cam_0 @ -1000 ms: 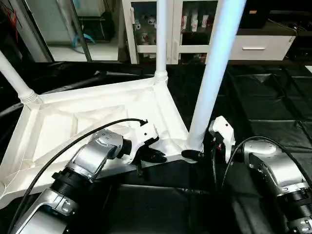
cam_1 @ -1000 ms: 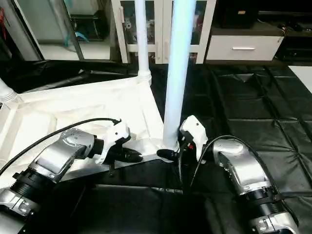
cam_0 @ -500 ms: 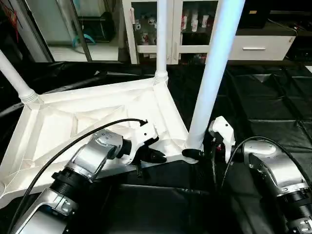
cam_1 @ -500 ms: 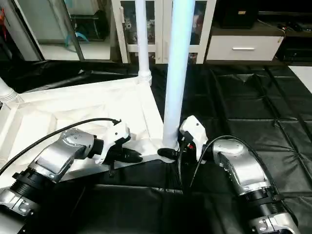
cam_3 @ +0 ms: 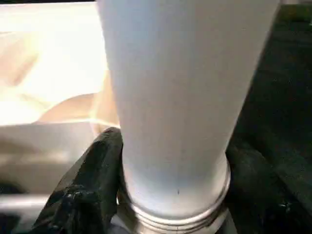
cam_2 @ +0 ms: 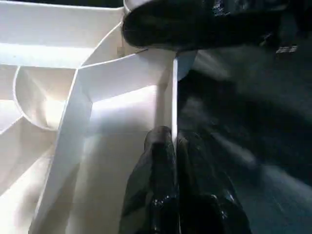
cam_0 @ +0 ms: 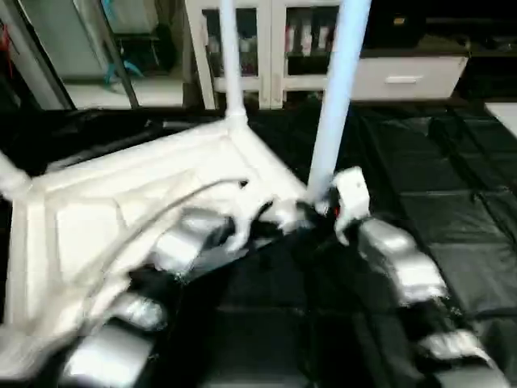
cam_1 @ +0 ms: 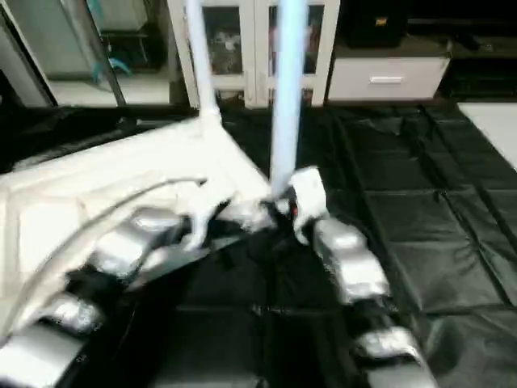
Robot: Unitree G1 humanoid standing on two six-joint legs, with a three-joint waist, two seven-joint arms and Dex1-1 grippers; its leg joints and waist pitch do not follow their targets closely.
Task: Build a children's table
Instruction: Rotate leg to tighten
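Table top (cam_0: 121,202) lies underside-up on black floor mat (cam_0: 452,202); left claw (cam_2: 174,146) pinches its rim, right claw (cam_3: 170,161) clasps near-corner leg (cam_3: 180,97); recommend turning leg until screwed in.

Table top (cam_0: 121,202): underside up on the floor mat (cam_0: 452,202), left of centre.
Near leg (cam_0: 335,97): upright at its near right corner.
Far leg (cam_0: 230,56): upright behind it.
Cabinet (cam_0: 266,40): beyond both.
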